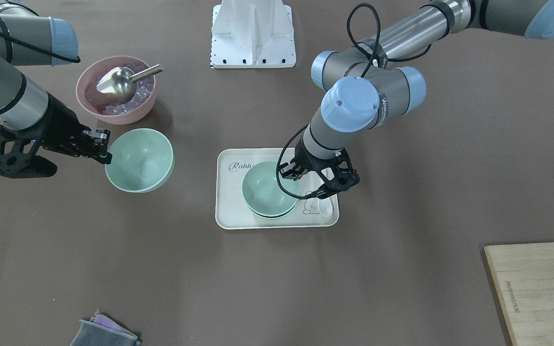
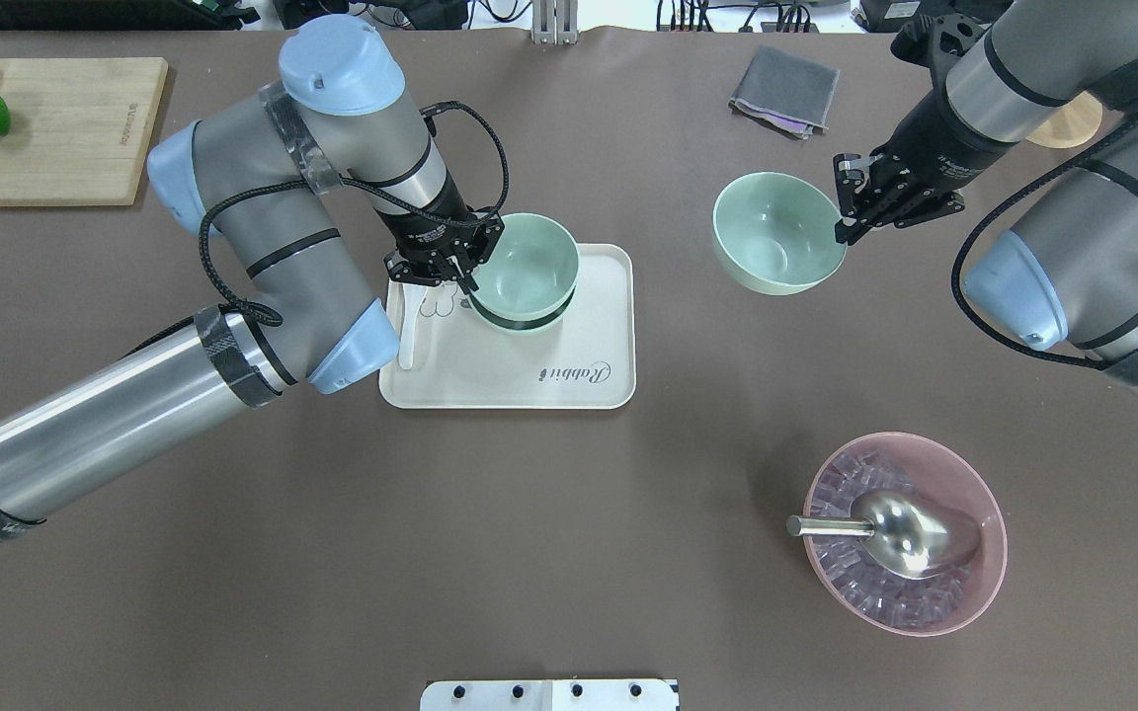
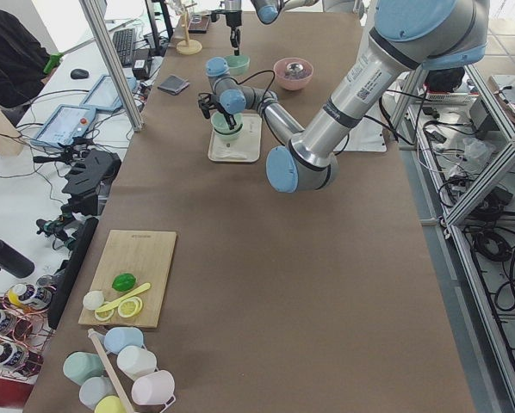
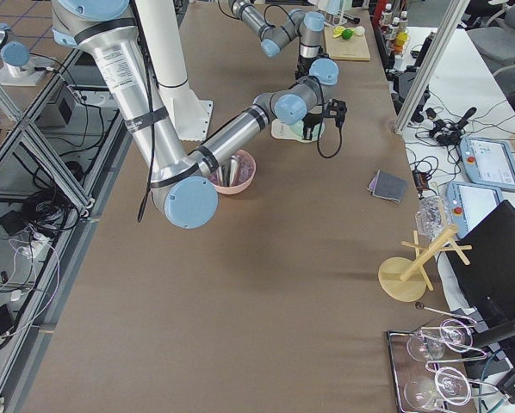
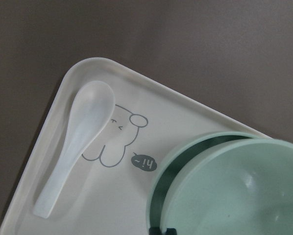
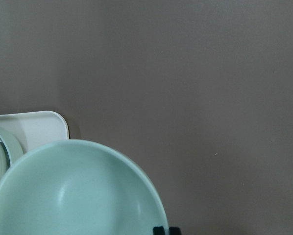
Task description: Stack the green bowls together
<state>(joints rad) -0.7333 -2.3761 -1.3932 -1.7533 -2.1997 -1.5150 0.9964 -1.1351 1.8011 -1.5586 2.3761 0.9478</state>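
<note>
Two green bowls sit nested on a white tray (image 1: 229,211); the upper one (image 1: 265,187) rides slightly high in the lower one (image 5: 158,196). My left gripper (image 1: 322,180) is shut on the upper bowl's rim (image 5: 234,191), on the side by the tray's spoon. The third green bowl (image 1: 140,160) hangs tilted off to the side of the tray, over the table. My right gripper (image 1: 101,146) is shut on its rim. In the overhead view the left gripper (image 2: 441,267) is at the stack (image 2: 525,272) and the right gripper (image 2: 851,212) is at the third bowl (image 2: 776,232).
A white spoon (image 5: 78,142) lies on the tray beside the stack. A pink bowl (image 2: 984,583) of ice with a metal scoop (image 2: 905,533) stands near the right arm. A wooden cutting board (image 2: 55,128) with limes and a folded cloth (image 2: 786,89) lie at the far edge.
</note>
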